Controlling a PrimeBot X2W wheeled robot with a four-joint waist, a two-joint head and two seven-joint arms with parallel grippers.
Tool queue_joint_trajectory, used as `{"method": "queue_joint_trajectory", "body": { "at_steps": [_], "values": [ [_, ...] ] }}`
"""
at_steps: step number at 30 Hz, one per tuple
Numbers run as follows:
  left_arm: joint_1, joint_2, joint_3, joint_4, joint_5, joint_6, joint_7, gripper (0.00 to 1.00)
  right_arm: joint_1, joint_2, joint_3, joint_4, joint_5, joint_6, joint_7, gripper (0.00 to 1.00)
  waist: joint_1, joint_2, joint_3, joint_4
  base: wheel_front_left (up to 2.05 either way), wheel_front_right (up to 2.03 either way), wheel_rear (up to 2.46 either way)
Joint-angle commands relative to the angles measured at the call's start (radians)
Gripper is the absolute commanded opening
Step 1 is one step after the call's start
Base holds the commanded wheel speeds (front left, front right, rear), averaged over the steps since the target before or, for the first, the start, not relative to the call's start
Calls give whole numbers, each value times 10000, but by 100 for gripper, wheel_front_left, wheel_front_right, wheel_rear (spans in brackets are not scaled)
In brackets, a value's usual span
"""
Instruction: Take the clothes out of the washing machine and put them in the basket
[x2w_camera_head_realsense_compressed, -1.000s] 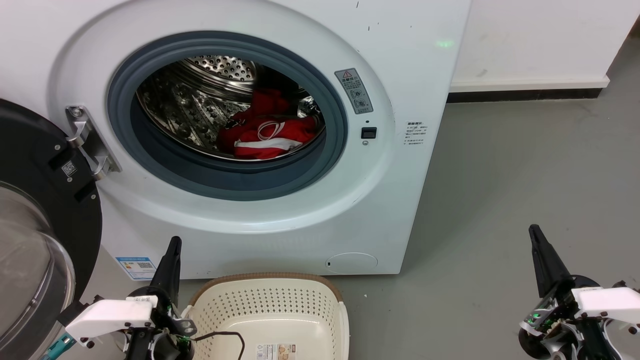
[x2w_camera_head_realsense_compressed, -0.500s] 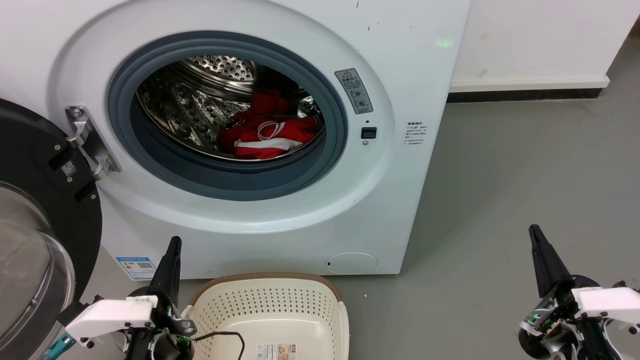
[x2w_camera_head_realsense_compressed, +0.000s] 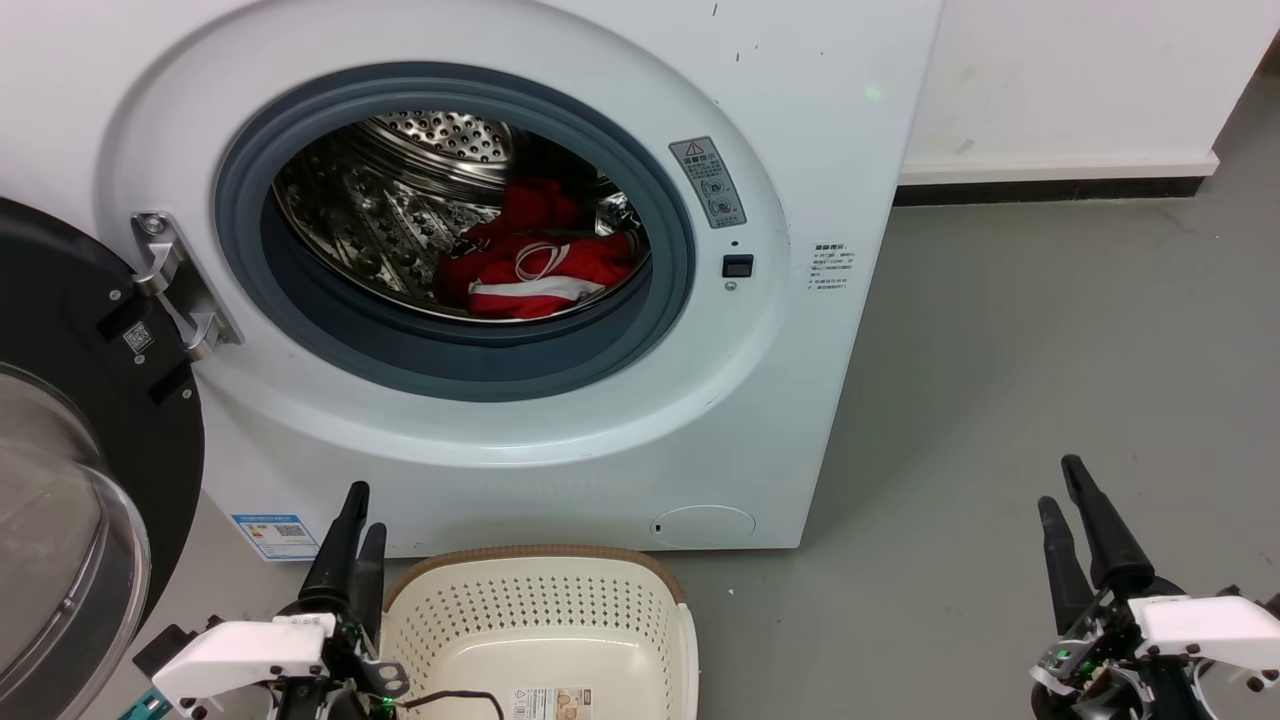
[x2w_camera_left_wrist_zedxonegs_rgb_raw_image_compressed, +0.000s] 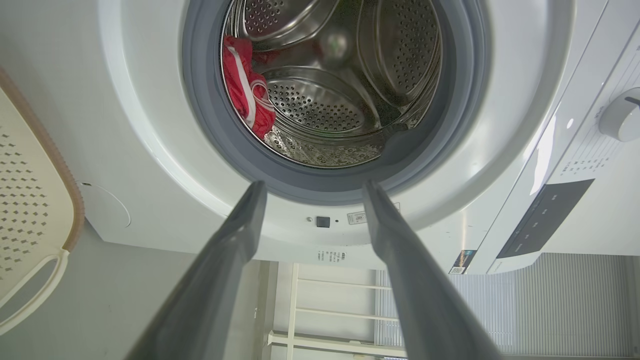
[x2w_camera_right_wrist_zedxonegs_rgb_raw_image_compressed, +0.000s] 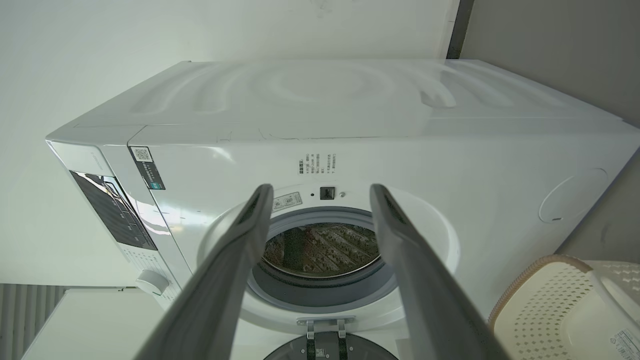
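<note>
The red clothes (x2w_camera_head_realsense_compressed: 530, 265) with white stripes lie in a heap on the floor of the steel drum of the washing machine (x2w_camera_head_realsense_compressed: 800, 150), whose porthole stands open. In the left wrist view the clothes (x2w_camera_left_wrist_zedxonegs_rgb_raw_image_compressed: 247, 95) sit at the drum's left side. The cream basket (x2w_camera_head_realsense_compressed: 540, 552) stands on the floor just in front of the washer, with nothing but a label inside. My left gripper (x2w_camera_head_realsense_compressed: 365, 508) is open and empty beside the basket's left rim. My right gripper (x2w_camera_head_realsense_compressed: 1058, 482) is open and empty over bare floor, right of the washer. Both wrist views show the fingers apart, left (x2w_camera_left_wrist_zedxonegs_rgb_raw_image_compressed: 314, 187) and right (x2w_camera_right_wrist_zedxonegs_rgb_raw_image_compressed: 320, 188).
The washer's black-framed glass door (x2w_camera_head_realsense_compressed: 60, 400) hangs open at the left, close to my left arm. Grey floor (x2w_camera_head_realsense_compressed: 1050, 350) stretches to the right of the machine as far as a white wall with a dark skirting. A thin black cable lies over the basket's near edge.
Both grippers have opened: each showed one dark closed shape before and now shows two separate fingers. Both sit slightly lower in the head view. Clothes and basket have not moved.
</note>
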Motion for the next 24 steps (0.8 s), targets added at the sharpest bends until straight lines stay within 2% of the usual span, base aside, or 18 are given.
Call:
{"method": "queue_joint_trajectory", "body": {
  "at_steps": [1,10,24],
  "values": [
    [-278,18,-138,-232,59,-10,-139,100,-76,-6,119,-295,-113,0,-138,100,0,0,-1,3,0,0,0],
    [-296,18,-285,-580,836,-13,-565,100,94,-5,271,-579,-757,0,-573,100,0,0,-9,23,0,0,0],
    [-287,18,-557,-1385,3887,-18,-1147,100,297,-2,326,-1097,-3490,0,-1156,100,0,0,-12,28,0,0,0]
  ]
}}
